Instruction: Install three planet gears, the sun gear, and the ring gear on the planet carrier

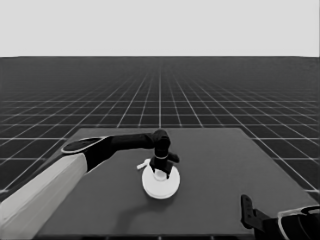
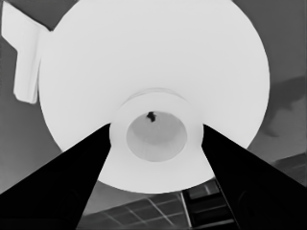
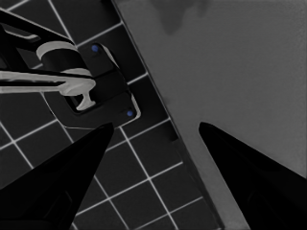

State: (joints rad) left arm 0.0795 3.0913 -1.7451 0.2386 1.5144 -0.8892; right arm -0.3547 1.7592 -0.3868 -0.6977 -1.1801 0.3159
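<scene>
In the head view one white round part (image 1: 161, 186) shows at the table's middle. It is the larger round part, the ring gear (image 2: 158, 62), with a small tab (image 1: 142, 164) sticking out from its rim (image 2: 24, 52). A raised hub with a centre hole (image 2: 156, 134) rises from its top. My left gripper (image 1: 161, 174) stands straight over it, open, with one finger on each side of the hub (image 2: 156, 132). The planet gears, the sun gear and the planet carrier are hidden. My right gripper (image 1: 246, 204) waits open at the table's near right corner.
The left arm's pale grey part (image 1: 40, 195) fills the lower left corner of the head view. The right wrist view shows the table's edge (image 3: 172, 134), the floor grid and dark machinery with blue lights (image 3: 96, 86).
</scene>
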